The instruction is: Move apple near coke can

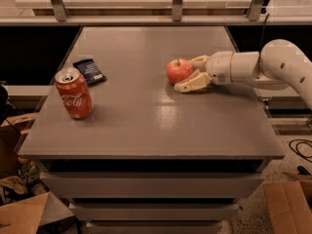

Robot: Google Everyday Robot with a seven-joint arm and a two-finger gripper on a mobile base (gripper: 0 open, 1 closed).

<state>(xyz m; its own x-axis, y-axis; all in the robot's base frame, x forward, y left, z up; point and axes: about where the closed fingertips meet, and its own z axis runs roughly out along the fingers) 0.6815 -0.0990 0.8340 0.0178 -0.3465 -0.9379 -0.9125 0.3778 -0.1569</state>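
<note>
The red-orange apple [178, 70] sits right of centre on the grey table [146, 126]. My gripper [185, 74] reaches in from the right on a white arm. Its cream fingers lie on either side of the apple, one behind it [199, 60] and one in front [191, 85], both touching it. The red coke can [73, 93] stands upright near the table's left edge, well apart from the apple.
A flat dark-blue snack packet [89, 70] lies just behind the can. A rail with metal posts [177, 1] runs along the back. Cardboard boxes [24, 218] and clutter sit on the floor at both sides.
</note>
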